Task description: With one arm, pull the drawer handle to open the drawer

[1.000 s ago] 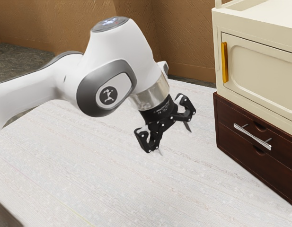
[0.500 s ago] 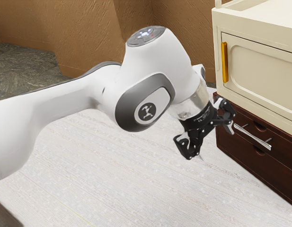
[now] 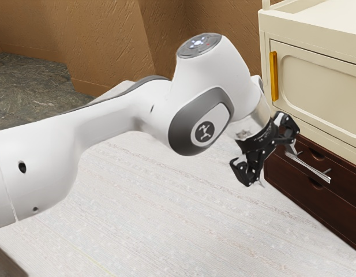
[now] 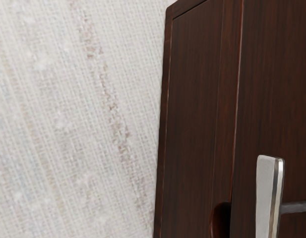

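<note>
Shifted since the earlier frames: one white, grey-trimmed robot arm [image 3: 126,109], carried toward the exterior view's right, its black two-finger gripper [image 3: 277,168] now at the near end of the handle. Clock directions below are as seen in the exterior view, from the gripper.

Item: gripper, tilted; fingers spread apart, nothing grasped. Whether one finger touches the handle, the onlooker cannot tell.

Item: straight, silver metal bar handle [image 3: 310,169], at four o'clock, mounted on the dark reddish-brown wooden drawer unit [image 3: 345,205]; drawer closed.

Item: cream panelled cabinet [image 3: 325,89], at one o'clock, above the drawer unit; fitted with an upright amber-yellow handle [image 3: 274,75], at twelve o'clock.

Item: pale, streaked, textured surface [image 3: 166,213], spreading toward seven o'clock.
</note>
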